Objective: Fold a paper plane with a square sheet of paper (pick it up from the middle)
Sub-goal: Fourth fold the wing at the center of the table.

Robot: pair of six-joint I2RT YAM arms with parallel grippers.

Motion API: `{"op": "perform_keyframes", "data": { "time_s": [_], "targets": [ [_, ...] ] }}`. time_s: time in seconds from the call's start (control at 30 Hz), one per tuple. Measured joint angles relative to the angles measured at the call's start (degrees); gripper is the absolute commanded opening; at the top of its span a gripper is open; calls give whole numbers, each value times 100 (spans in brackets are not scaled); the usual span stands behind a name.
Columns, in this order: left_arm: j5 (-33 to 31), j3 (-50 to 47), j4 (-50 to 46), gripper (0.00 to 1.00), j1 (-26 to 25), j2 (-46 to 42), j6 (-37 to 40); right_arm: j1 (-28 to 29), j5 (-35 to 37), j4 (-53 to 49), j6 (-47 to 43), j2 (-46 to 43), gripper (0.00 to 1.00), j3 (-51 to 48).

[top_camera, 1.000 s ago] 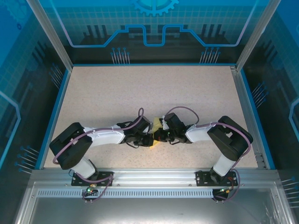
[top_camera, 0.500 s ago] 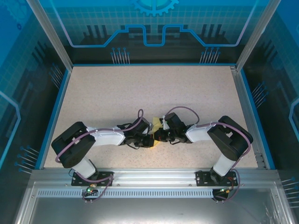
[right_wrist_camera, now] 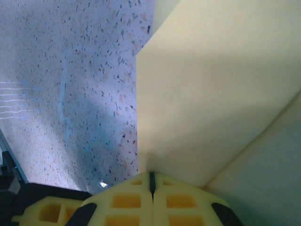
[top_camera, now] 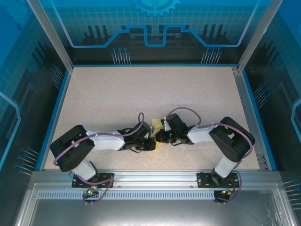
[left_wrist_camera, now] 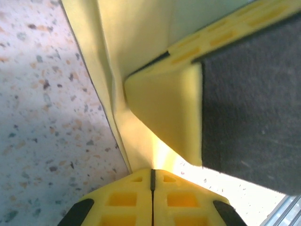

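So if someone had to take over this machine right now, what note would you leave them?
Left gripper: fingers shut, pinching the yellow paper.
Right gripper: fingers shut on the same paper, facing the left gripper tip to tip.
Paper: between the two grippers, near the front middle of the table.
Done: paper gripped from both sides; overlapping folded layers show.
Left: no slim dart shape is visible yet, so the remaining folds and the long centre crease are probably still to come.
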Motion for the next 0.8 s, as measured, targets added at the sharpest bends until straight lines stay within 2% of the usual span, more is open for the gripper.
{"op": "perform_keyframes", "data": {
  "time_s": [0.4,0.8],
  "targets": [
    [-446,-28,-136,7,-393,-107,-149,-9,-44,-9,-20,-7,0,-15],
    [-420,-107,-483,7,-575,-332,-251,-9,-57,-31,-20,-15,0,-15]
  ]
}}
